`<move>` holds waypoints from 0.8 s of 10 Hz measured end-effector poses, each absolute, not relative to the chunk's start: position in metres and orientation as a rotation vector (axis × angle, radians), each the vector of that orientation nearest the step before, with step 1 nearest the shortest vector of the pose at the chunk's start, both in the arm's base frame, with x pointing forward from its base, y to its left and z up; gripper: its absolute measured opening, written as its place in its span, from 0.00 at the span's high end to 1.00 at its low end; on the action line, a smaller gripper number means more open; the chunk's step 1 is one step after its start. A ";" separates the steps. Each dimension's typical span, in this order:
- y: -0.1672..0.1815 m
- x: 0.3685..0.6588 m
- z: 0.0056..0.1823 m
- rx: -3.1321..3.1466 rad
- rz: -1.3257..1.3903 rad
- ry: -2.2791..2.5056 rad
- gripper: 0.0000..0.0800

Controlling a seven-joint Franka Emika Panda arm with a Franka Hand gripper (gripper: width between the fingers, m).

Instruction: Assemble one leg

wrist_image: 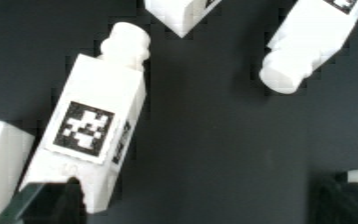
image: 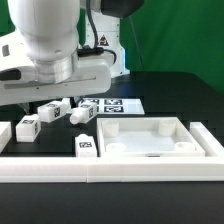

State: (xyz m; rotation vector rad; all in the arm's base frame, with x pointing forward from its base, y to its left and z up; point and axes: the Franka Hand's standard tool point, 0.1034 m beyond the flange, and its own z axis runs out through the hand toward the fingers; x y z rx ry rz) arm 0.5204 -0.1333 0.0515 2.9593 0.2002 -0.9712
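Observation:
In the wrist view a white leg (wrist_image: 96, 115) with a square marker tag lies on the black table, its rounded end pointing away from the gripper. Its square end lies just inside one finger (wrist_image: 43, 205). My gripper (wrist_image: 197, 205) is open, its jaws wide apart over the table and holding nothing. A second leg (wrist_image: 309, 45) lies apart on the other side, and a third (wrist_image: 185, 12) shows at the frame's edge. In the exterior view several legs (image: 52, 111) lie under the arm (image: 50, 50), whose body hides the fingers.
The large white tray-like tabletop (image: 205, 145) lies at the exterior view's right front. The marker board (image: 115, 103) lies behind it. One more leg (image: 87, 146) stands beside the tabletop's left edge. A white rail (image: 60, 165) runs along the front.

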 end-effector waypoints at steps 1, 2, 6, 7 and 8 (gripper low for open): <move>-0.148 0.524 0.052 2.940 -0.987 0.180 0.19; -0.163 0.532 0.053 2.934 -0.970 0.182 0.19; -0.171 0.527 0.050 2.923 -1.011 0.189 0.19; -0.169 0.526 0.049 2.912 -1.040 0.170 0.19; -0.165 0.524 0.049 2.882 -1.118 0.143 0.19</move>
